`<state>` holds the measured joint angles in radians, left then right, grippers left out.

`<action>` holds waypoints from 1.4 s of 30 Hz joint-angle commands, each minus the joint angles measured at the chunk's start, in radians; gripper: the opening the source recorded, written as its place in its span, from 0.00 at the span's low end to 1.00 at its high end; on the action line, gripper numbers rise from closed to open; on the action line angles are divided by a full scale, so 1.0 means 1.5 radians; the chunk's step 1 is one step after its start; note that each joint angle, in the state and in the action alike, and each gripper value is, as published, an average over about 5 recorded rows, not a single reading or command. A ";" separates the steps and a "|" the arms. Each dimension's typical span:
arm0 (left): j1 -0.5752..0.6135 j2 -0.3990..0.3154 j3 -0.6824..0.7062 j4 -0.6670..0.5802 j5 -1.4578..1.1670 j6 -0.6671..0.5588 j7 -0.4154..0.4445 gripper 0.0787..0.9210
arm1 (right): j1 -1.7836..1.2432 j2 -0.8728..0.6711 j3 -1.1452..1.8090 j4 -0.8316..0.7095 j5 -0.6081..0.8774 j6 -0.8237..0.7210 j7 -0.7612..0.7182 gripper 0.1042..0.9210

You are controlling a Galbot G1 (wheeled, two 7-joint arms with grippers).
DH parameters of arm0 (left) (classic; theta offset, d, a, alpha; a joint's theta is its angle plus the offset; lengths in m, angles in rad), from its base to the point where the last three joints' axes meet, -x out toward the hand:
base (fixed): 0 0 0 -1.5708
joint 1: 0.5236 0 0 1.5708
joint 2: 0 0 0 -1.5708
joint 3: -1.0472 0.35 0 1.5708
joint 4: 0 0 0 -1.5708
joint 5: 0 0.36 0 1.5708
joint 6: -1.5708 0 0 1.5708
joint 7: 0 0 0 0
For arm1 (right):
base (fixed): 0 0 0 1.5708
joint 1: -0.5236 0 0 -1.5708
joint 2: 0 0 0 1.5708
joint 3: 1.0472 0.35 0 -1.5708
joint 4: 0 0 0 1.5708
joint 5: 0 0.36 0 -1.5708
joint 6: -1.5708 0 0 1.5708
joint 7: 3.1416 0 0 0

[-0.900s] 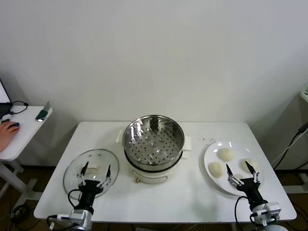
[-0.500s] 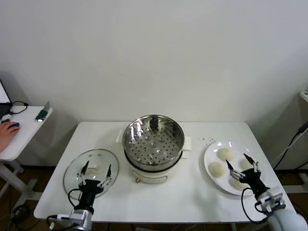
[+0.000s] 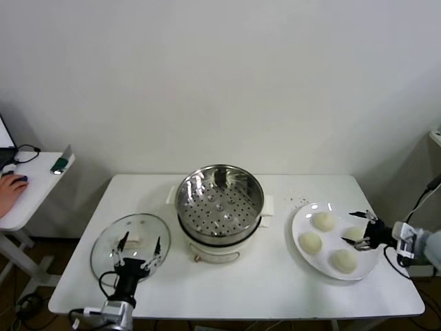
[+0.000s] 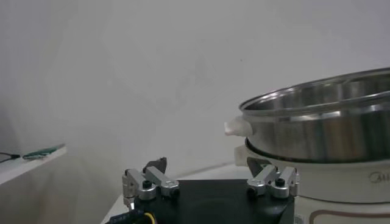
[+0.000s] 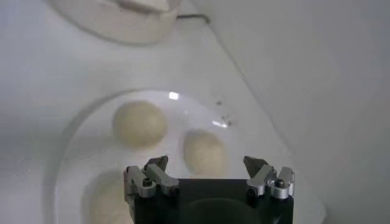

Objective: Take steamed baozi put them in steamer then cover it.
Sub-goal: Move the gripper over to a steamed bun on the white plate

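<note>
Four steamed baozi (image 3: 323,221) lie on a white plate (image 3: 300,222) at the right of the white surface (image 3: 269,279), well apart from the steamer (image 3: 220,196), which stands empty in the middle on its cream base (image 3: 215,252). We see the right pincer (image 3: 360,229) hovering at the plate's right edge, just over the bun nearest that side, its fingers spread apart and gripping nothing. Our left pincer (image 3: 136,249) waits near the front left edge, fingers apart, above the glass lid (image 3: 110,238) lying flat beside the steamer.
</note>
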<state>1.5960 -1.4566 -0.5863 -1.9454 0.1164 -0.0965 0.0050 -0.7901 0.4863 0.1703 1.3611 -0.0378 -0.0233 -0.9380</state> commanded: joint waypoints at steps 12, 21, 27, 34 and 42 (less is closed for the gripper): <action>-0.006 0.003 -0.013 0.006 -0.003 0.015 -0.008 0.88 | 0.666 0.166 -0.693 -0.348 -0.083 0.061 -0.183 0.88; 0.000 0.002 -0.018 0.002 -0.001 0.015 -0.011 0.88 | 0.663 0.298 -0.727 -0.470 -0.106 0.079 -0.176 0.88; 0.001 0.005 -0.021 -0.003 -0.001 0.016 -0.012 0.88 | 0.642 0.336 -0.712 -0.520 -0.131 0.088 -0.168 0.88; 0.005 0.010 -0.030 0.001 -0.004 0.016 -0.014 0.88 | 0.617 0.336 -0.718 -0.511 -0.124 0.085 -0.168 0.88; 0.003 0.016 -0.036 0.005 -0.007 0.018 -0.014 0.88 | 0.606 0.315 -0.743 -0.473 -0.090 0.076 -0.171 0.88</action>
<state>1.6001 -1.4335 -0.6386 -1.9375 0.1064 -0.0699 -0.0164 0.1053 0.9448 -0.9019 0.6561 -0.1859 0.0892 -1.1887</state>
